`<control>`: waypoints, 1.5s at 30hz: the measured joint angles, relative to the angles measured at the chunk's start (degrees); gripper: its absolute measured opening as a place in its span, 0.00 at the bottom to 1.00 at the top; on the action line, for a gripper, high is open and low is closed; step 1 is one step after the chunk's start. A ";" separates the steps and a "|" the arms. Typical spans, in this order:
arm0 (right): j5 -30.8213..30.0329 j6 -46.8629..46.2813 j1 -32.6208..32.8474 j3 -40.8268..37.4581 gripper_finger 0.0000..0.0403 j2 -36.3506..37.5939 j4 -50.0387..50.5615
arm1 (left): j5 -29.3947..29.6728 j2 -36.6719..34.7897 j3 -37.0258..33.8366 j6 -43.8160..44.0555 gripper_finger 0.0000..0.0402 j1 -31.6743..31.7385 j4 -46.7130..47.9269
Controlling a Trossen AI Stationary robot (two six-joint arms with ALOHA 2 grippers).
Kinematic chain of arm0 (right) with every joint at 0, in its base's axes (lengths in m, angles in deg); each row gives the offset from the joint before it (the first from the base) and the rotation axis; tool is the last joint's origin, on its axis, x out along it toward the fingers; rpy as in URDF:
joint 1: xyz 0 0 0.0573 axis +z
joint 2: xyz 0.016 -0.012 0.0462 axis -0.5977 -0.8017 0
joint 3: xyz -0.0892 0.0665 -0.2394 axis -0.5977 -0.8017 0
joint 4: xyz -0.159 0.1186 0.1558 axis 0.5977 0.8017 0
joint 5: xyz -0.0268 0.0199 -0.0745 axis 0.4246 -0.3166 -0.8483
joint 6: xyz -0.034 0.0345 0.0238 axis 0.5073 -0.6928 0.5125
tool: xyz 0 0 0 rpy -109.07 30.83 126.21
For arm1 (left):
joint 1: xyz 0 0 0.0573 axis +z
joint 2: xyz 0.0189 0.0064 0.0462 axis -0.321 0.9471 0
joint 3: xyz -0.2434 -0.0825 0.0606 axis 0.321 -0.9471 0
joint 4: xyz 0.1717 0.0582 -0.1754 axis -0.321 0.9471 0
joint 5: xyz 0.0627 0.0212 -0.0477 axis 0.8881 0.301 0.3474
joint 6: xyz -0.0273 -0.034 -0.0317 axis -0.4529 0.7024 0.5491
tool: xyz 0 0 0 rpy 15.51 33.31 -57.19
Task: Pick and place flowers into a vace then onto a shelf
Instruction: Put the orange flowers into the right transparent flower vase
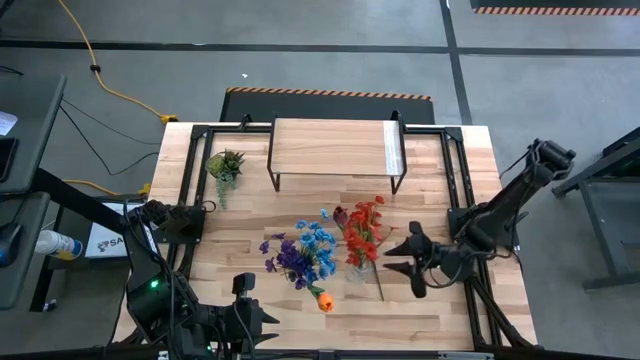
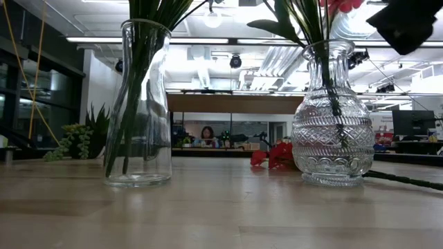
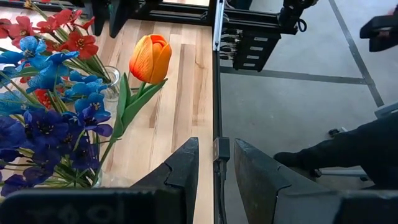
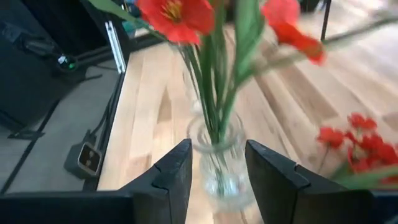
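While the shelf (image 1: 335,147) stands bare at the table's far edge, the patterned glass vase (image 2: 333,117) of red flowers (image 1: 364,232) sits mid-table: likely heavy, slick, breakable, best taken at its neck. The right gripper (image 4: 214,163) is parted short of it; the left gripper (image 3: 214,163) waits, slightly parted, empty.

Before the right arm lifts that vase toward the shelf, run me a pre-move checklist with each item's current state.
1. Right gripper fingers either side of the patterned vase: not yet.
2. Fingers clamped on the glass: not yet.
3. Red flowers seated in that vase: ok.
4. Shelf top free for the vase: ok.
5. Loose red flower lying beside the vase base: not ok.
6. Left gripper parked above the table, fingers empty: ok.
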State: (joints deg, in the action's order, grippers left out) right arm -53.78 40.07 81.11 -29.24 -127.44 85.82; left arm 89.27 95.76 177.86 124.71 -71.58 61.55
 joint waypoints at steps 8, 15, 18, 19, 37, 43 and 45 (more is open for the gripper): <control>6.00 -15.07 -0.86 0.00 0.35 3.62 10.93 | 0.02 0.00 0.00 0.00 0.33 -0.01 0.00; 13.71 -30.25 -5.94 0.00 0.35 -0.15 17.03 | 0.69 0.00 0.00 0.00 0.33 -0.01 0.00; 14.14 -30.69 -8.75 0.00 0.35 -2.30 16.74 | 1.30 0.00 0.00 0.00 0.33 -0.02 0.00; 14.26 -30.69 -9.79 0.00 0.35 -2.93 16.76 | 1.42 0.00 0.00 0.00 0.33 0.00 0.00; 23.38 -24.15 -25.46 0.02 0.35 -11.80 10.10 | 1.51 0.00 0.00 0.00 0.33 0.00 0.00; 25.95 -22.74 -27.97 0.02 0.35 -16.78 9.35 | 1.50 0.00 0.00 0.00 0.33 0.00 0.00; 26.11 -22.95 -28.22 0.02 0.35 -18.72 9.19 | 1.50 0.00 0.00 0.00 0.33 -0.02 0.00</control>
State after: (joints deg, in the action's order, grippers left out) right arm -27.66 17.11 52.89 -29.21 -146.16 95.01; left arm 90.77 95.76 177.86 124.71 -71.60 61.55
